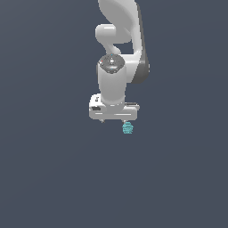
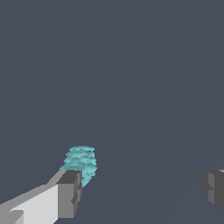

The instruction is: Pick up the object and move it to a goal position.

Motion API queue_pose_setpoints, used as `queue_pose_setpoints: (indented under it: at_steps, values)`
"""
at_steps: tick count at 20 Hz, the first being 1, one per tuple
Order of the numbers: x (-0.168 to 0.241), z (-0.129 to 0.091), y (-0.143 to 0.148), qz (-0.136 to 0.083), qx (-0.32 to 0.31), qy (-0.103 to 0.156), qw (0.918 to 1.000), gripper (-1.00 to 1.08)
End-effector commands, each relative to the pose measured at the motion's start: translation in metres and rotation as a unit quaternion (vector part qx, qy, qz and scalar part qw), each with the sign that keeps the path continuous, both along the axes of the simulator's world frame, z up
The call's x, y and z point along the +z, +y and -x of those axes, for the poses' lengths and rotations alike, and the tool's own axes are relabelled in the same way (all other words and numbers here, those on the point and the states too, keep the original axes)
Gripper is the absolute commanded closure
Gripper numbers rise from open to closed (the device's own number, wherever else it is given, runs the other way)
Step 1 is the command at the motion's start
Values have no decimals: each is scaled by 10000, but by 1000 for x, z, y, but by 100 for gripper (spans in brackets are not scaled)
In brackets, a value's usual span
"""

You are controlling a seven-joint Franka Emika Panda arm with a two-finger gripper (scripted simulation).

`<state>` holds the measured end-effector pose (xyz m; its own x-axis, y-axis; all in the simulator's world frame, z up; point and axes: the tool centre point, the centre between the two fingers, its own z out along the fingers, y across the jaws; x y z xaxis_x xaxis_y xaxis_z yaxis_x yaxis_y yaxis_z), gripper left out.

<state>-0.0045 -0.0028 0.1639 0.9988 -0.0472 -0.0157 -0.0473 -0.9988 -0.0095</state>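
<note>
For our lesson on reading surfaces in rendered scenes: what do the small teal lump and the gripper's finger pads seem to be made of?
Teal lump: matte, uniformly coloured, with faint horizontal ridges; possibly plastic or rubber, but the render leaves it open. Finger pads: dull dark grey, flat-faced blocks, perhaps rubber, on white, smooth, lightly glossy gripper shells suggesting painted metal or plastic.

Tiny teal-cyan object point(image 1: 128, 128), roundish ridged lump, just beside one fingertip point(image 2: 70, 192), not held

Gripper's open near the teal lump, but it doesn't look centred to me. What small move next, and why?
Probably shift the gripper sideways toward the teal lump before closing. In the wrist view the jaws stand wide apart, and the lump sits right by one finger rather than midway between them. The exterior view likewise shows it under one end of the hand. Closing now would likely miss or nudge it.
</note>
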Motion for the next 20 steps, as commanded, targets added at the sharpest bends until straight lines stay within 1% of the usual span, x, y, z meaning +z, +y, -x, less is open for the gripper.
queue_pose_setpoints:
  at_steps: [1,11,15,20]
  values:
    - [-9,4,10,9,17,-5,10000,-92]
    - [-57,38,66,46,98,-58,9999,-92]
    - [-68,48,78,49,120,-71,9999,-92]
    - [-72,52,84,50,129,-76,9999,-92]
